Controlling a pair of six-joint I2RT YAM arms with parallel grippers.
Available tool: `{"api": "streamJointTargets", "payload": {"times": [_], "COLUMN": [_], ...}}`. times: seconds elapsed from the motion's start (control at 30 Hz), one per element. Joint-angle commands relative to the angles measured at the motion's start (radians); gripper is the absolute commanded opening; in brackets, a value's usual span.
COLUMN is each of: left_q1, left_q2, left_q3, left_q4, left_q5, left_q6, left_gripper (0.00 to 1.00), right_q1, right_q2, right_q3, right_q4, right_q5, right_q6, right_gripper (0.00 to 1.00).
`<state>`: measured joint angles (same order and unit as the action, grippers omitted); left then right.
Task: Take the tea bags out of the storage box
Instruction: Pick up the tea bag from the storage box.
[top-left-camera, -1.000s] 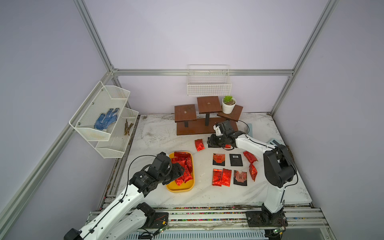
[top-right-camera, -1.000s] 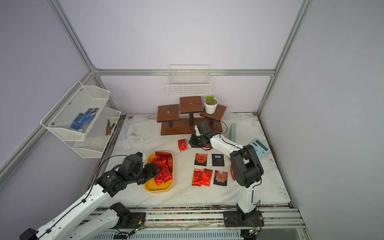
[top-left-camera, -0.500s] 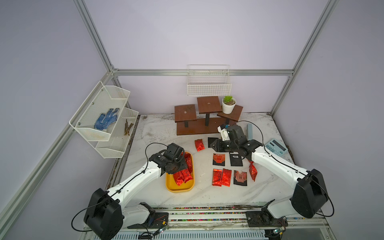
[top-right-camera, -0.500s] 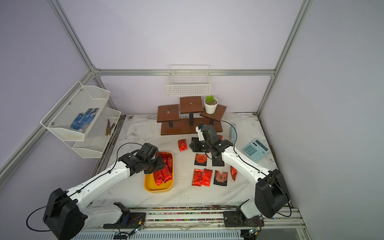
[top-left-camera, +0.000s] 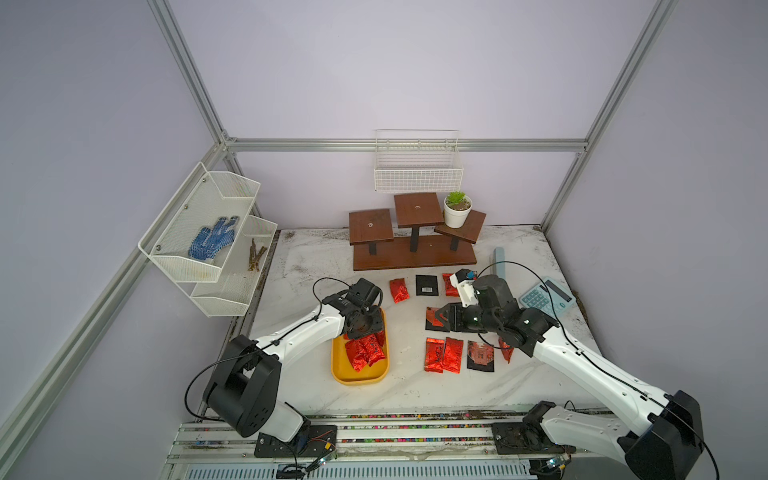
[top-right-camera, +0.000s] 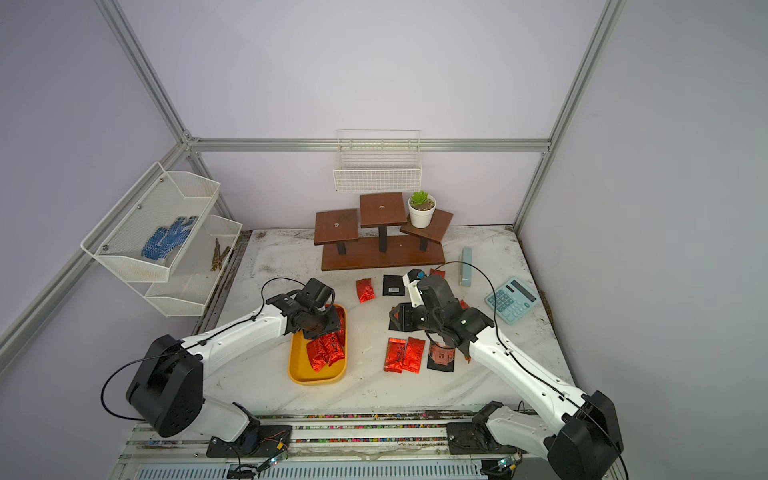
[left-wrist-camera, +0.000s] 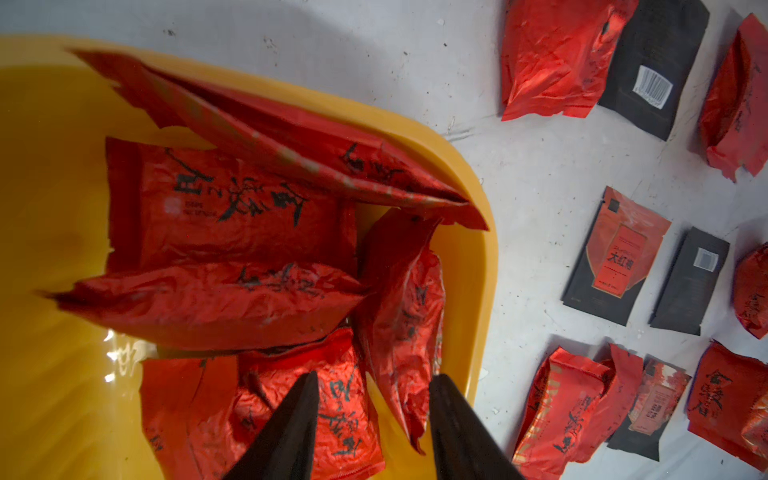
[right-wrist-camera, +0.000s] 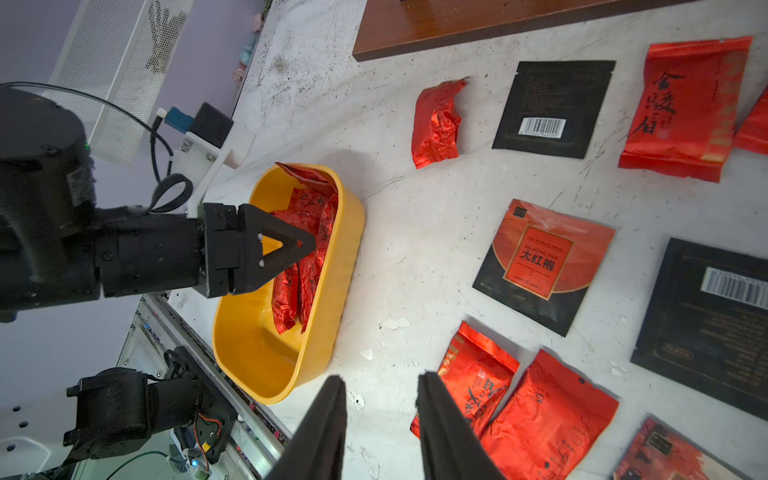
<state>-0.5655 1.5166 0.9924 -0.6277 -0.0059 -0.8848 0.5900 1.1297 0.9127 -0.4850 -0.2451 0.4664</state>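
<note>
Storage box (top-left-camera: 359, 373): yellow, directly under the left gripper (left-wrist-camera: 376, 376).
Left gripper: jaws partly apart, nothing visibly clamped; two red sachets lie between the tips.
Right gripper (right-wrist-camera: 382, 376): jaws partly apart, empty, above the table (right-wrist-camera: 415, 257), apart from the box.
Tea bags (left-wrist-camera: 232, 208): red foil sachets heaped ahead of the left tips.
Technique: judged best to pinch one sachet only, then lift straight, clearing the box wall.

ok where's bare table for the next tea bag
Bare: the strip between the storage box and the laid-out tea bags, the near table edge, and the stretch between box and wooden stand. Crowded: toward the calculator.
</note>
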Motion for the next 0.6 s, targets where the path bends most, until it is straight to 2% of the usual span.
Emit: {"api": "streamJointTargets", "payload": {"times": [0.0,0.17,0.37,0.53,0.57], "left_q1": [-0.005,-0.005,-0.006,-0.004,-0.005], "left_q2": [0.026,0.078,0.095,0.055,0.044], "left_q3": [0.045,0.063,0.06,0.058,0.06], "left_q4": [0.037,0.046,0.051,0.02,0.007], "left_q5": [0.004,0.006,0.002,-0.014,-0.017], "left_q6": [0.029,0.033,0.034,0.044,0.048], "left_gripper": [0.46,0.39,0.15,0.0,0.0], "right_q1": [0.004,0.005,0.005,0.005,0.005], "right_q2": [-0.031,-0.033,-0.034,-0.034,-0.034], "right_q3": [-0.014,-0.021,-0.025,-0.025,-0.025], "right_q4": [-0.024,-0.029,-0.026,-0.023,-0.02], "right_q5": [0.019,0.022,0.027,0.028,0.028], "right_q6": [0.0,-0.002,0.002,0.002,0.002], "right_gripper": [0.35,0.35,0.35,0.35,0.35]}}
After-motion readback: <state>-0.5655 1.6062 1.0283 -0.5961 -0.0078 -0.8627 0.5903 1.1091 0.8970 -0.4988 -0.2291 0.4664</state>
